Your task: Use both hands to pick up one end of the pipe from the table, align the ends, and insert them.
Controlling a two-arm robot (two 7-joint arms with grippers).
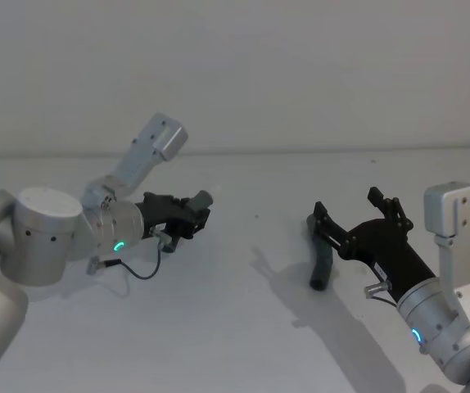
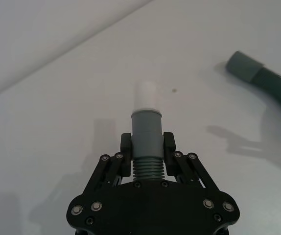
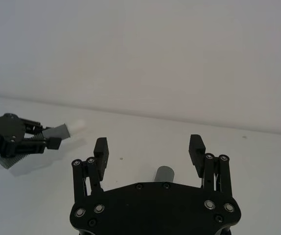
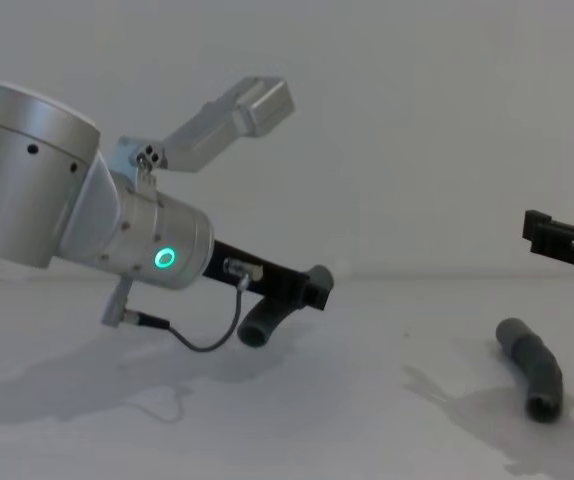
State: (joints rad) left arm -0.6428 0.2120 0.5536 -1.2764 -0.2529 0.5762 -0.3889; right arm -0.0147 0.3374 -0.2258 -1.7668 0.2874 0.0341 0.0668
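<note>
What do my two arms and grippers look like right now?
Left arm and right arm are silver cylinders, each with a small glowing green-blue light and a boxy silver bracket. Left gripper and right gripper are black two-finger linkages dotted with silver screws. A thin black cable loops under the left wrist.

The worktop (image 1: 251, 327) between the left tool (image 1: 196, 211) and the right tool (image 1: 345, 205) is not bare: the second pipe piece lies there, nearer the right tool. Ahead of the left tool, its held pipe piece (image 2: 146, 125) sticks out. The right tool's fingers stand wide apart. The second pipe piece (image 1: 323, 260) lies on the worktop below them.
</note>
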